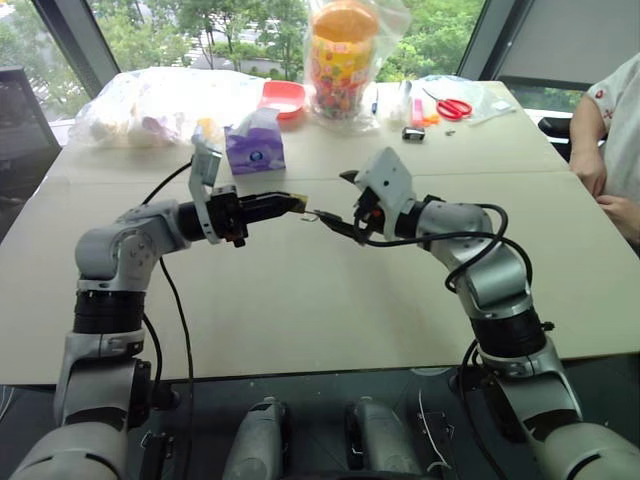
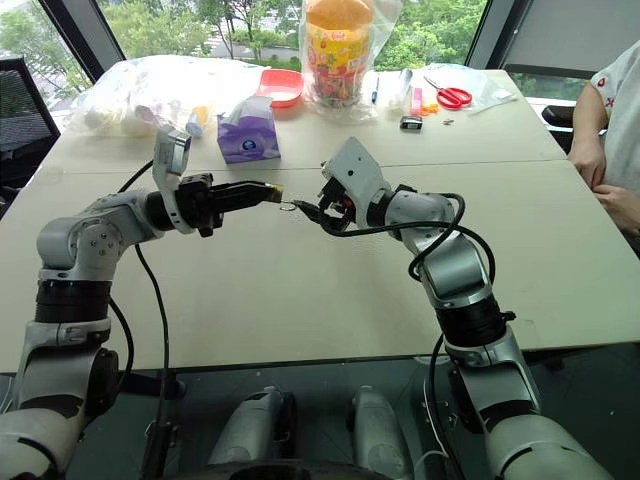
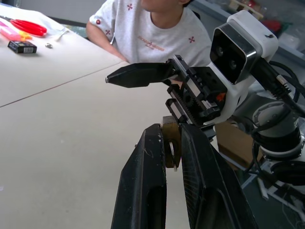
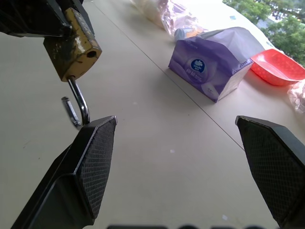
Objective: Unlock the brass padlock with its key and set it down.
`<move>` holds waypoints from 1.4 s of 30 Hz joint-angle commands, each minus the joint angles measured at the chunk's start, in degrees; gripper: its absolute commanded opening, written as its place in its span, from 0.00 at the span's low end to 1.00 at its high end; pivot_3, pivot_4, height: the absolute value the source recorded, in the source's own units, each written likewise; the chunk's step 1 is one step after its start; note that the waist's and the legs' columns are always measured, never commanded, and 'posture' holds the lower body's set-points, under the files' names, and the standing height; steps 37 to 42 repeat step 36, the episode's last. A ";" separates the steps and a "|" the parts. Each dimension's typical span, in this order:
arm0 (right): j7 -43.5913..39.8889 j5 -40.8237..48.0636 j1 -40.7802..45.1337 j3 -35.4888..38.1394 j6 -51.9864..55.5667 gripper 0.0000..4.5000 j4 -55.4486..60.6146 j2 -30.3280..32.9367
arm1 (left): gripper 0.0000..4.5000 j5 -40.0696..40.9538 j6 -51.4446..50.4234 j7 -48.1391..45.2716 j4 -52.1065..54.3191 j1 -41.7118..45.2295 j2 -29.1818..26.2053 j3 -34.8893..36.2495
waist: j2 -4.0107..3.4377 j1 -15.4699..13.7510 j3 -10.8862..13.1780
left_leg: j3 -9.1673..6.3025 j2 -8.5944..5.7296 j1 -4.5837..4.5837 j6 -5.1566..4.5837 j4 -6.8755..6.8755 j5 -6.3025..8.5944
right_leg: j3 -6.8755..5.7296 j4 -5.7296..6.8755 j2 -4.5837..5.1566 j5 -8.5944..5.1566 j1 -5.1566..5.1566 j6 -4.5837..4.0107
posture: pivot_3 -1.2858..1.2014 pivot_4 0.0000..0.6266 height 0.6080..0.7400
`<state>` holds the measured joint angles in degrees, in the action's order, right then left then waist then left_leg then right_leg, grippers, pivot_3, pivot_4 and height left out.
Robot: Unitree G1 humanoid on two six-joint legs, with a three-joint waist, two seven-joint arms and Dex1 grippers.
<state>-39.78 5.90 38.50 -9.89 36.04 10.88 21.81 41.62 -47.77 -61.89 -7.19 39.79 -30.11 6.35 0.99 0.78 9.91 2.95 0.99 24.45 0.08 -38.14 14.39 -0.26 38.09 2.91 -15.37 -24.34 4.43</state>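
Above the middle of the tabletop (image 1: 300,300), the left gripper (image 1: 292,203) holds the brass padlock (image 4: 71,45) in mid-air, its two black fingers clamped tight on the yellow body so the lock sits steady and level, well clear of the surface. In the right wrist view the silvery shackle (image 4: 76,107) hangs swung out of the body, one leg free, so the lock appears already opened. The right gripper (image 2: 308,212) faces it from just beside, fingers spread wide and holding nothing; one fingertip (image 4: 97,143) sits right at the loose shackle, seemingly placed to take or steady the lock. The key cannot be made out in any view. What seems left is setting the padlock down, and the bare surface under both hands gives room for it. Along the far edge lie a purple tissue pack (image 1: 255,145), a red bowl (image 1: 283,97), a bag of sweets (image 1: 342,60) and red scissors (image 1: 453,107). A person (image 1: 610,130) sits at the right edge.
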 commanded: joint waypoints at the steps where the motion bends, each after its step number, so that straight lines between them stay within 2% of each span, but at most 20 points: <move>1: -0.10 0.08 -0.48 0.61 -0.62 0.92 1.90 1.99 | 0.00 -0.90 2.56 0.31 -1.61 1.85 0.58 0.42 | 0.00 -0.04 0.00 | 0.00 -0.01 0.00 0.00 0.00 0.00 | 0.00 0.00 0.00 0.00 0.00 0.00 | 0.52 0.24 1.00; 3: -0.56 0.21 -1.42 0.79 -0.26 0.92 2.28 3.53 | 0.00 -1.51 3.15 0.65 -3.17 2.27 1.43 0.05 | 0.00 -0.07 0.00 | 0.01 -0.02 0.00 0.00 0.00 0.00 | 0.00 -0.01 0.01 0.00 0.00 0.00 | 0.52 0.24 1.00; 8: -5.92 0.16 -9.33 0.97 0.40 0.92 8.16 14.75 | 0.00 -6.00 5.22 5.80 -14.27 4.76 10.00 -3.09 | 0.02 -1.39 0.01 | 0.01 -0.11 0.03 -0.06 -0.03 0.03 | -0.02 -0.13 0.03 -0.03 0.08 0.04 | 0.52 0.24 1.00; 13: -7.12 0.98 -11.47 0.91 2.09 0.92 11.24 18.34 | 0.00 -9.15 6.63 9.05 -25.22 7.13 17.35 -3.91 | 0.04 -0.99 0.02 | 0.02 -0.06 0.02 -0.08 -0.06 0.05 | 0.02 -0.11 -0.05 -0.02 0.06 0.05 | 0.52 0.24 1.00; 18: -5.95 0.87 -12.11 0.53 3.75 0.92 13.08 18.22 | 0.00 -10.60 6.06 8.73 -30.50 8.96 20.15 -4.34 | 0.04 -0.60 0.02 | -0.05 -0.03 0.02 -0.08 -0.04 0.05 | 0.02 -0.10 -0.18 -0.02 0.05 0.05 | 0.52 0.24 1.00; 20: -5.40 0.96 -12.45 0.60 4.36 0.94 13.67 17.97 | 0.23 -11.31 6.70 8.90 -31.89 9.61 20.34 -4.19 | 0.04 -0.37 0.02 | -0.06 -0.02 0.02 -0.08 -0.04 0.05 | 0.02 -0.10 -0.16 -0.02 0.05 0.05 | 0.52 0.24 1.00; 21: -5.16 0.99 -12.64 0.62 4.55 0.94 13.87 17.90 | 0.30 -11.99 7.22 9.67 -32.88 9.92 20.41 -4.17 | 0.04 -0.27 0.02 | -0.06 -0.01 0.02 -0.08 -0.04 0.05 | 0.02 -0.11 -0.14 -0.02 0.05 0.05 | 0.52 0.24 1.00; 26: -4.48 1.09 -13.33 0.37 4.89 0.94 14.17 17.79 | 0.78 -17.79 10.80 10.42 -33.69 9.57 18.51 -7.40 | 0.04 -0.20 0.02 | -0.05 -0.02 0.02 -0.08 -0.04 0.05 | 0.01 -0.10 -0.11 -0.02 0.05 0.05 | 0.52 0.24 1.00; 31: -4.42 1.64 -14.09 1.27 5.13 0.94 14.57 18.45 | 0.78 -20.20 12.01 10.32 -25.61 6.63 13.39 -7.63 | 0.04 0.12 0.02 | -0.05 0.01 -0.01 -0.08 -0.03 0.05 | 0.03 -0.08 -0.12 -0.02 0.05 0.04 | 0.52 0.24 1.00; 36: -3.82 4.01 -15.36 3.61 6.58 0.94 14.73 17.77 | 0.78 -17.13 9.00 10.53 -8.92 -0.09 5.82 -3.47 | 0.04 0.04 0.02 | -0.07 0.06 0.01 -0.07 0.00 0.05 | 0.07 -0.07 0.00 -0.02 0.03 0.04 | 0.52 0.24 1.00; 42: -3.82 4.01 -15.36 3.61 6.58 0.94 14.73 17.77 | 0.78 -17.13 9.00 10.53 -8.92 -0.09 5.82 -3.47 | 0.04 0.04 0.02 | -0.07 0.06 0.01 -0.07 0.00 0.05 | 0.07 -0.07 0.00 -0.02 0.03 0.04 | 0.52 0.24 1.00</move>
